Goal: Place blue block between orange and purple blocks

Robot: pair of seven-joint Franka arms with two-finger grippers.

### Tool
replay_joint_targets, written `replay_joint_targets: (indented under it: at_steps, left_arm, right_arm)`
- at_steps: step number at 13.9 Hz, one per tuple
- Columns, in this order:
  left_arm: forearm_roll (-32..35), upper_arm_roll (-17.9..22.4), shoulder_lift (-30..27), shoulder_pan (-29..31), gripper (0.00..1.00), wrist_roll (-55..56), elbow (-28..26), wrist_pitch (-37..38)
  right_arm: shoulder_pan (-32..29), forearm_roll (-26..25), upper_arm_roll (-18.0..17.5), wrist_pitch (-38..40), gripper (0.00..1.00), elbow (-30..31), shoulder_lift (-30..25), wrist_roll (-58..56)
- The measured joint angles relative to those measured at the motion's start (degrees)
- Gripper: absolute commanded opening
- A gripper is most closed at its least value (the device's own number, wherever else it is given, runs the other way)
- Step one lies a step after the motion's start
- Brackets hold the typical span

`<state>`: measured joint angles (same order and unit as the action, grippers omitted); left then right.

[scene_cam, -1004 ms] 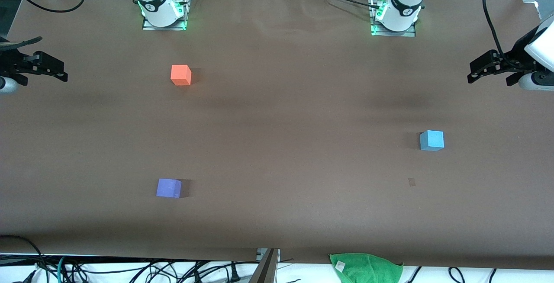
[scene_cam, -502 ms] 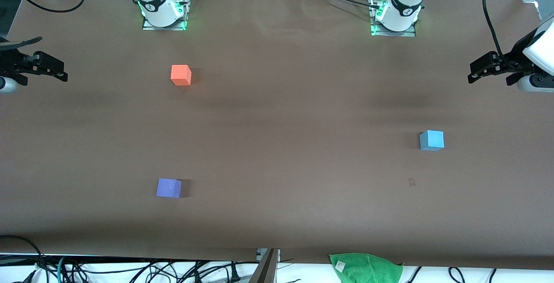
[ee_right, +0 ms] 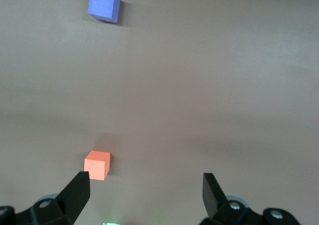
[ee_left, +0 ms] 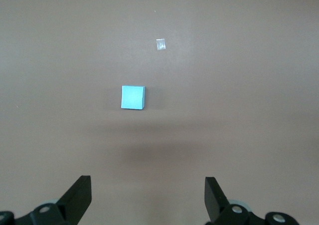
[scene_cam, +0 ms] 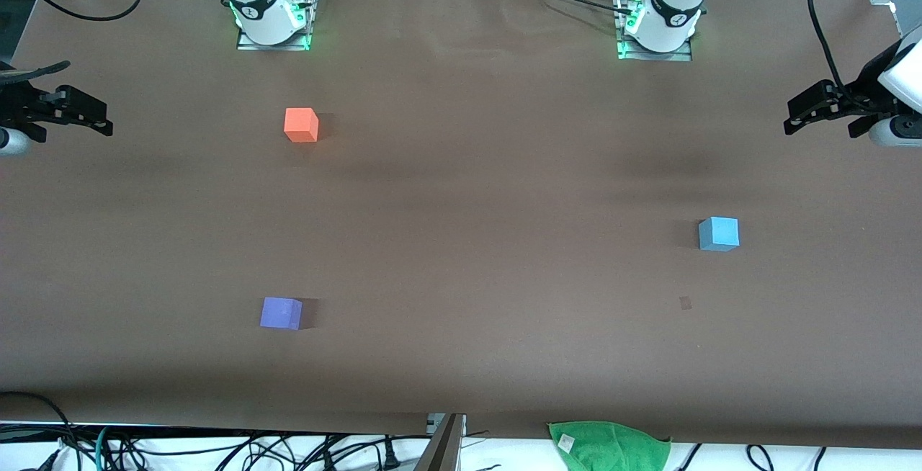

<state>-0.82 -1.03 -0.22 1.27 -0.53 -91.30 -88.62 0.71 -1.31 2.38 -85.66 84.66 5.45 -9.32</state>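
Blue block [scene_cam: 718, 233] sits on the table [scene_cam: 475, 190] toward the left arm's end, alone, well apart from the other two cubes; upright, flat on the brown surface. Orange block [scene_cam: 301, 124] is toward the right arm's end, close to the right arm's base [scene_cam: 270, 14]. Purple block [scene_cam: 281, 312] is also toward the right arm's end, nearer the front cam than orange, roughly in line w/ it; wide bare gap between the two, nothing in it. Left gripper [scene_cam: 810, 107] hangs up in the air over the table edge at the left arm's end, fingers spread wide, holding nothing; in left wrist view both fingertips [ee_left: 79, 195] show far apart w/ blue block [ee_left: 133, 97] on the table ahead of them, not touching. Small pale scrap/mark [ee_left: 160, 44] lies on the table near blue, nearer the front cam. Right gripper [scene_cam: 79, 112] is over the table edge at the right arm's end, fingers also wide, empty; right wrist view shows orange [ee_right: 97, 165] just by one fingertip in frame and purple [ee_right: 103, 4] farther off. Green cloth [scene_cam: 609, 446] lies at the table edge nearest the front cam.
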Motion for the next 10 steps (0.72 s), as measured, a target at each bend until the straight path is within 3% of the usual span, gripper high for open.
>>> replay_joint_targets:
  at_steps: [5, 10]
  left_arm:
    - [0.07, 1.78, 0.15, 0.02, 1.00, 0.04, -4.49, -0.40]
    - [0.10, 3.58, 2.95, 0.43, 1.00, -0.79, -15.25, -14.53]
  right_arm:
    - [0.00, 0.12, 0.00, 0.00, 1.00, 0.00, 0.00, 0.00]
    - [0.00, 0.15, 0.00, 0.00, 1.00, 0.00, 0.00, 0.00]
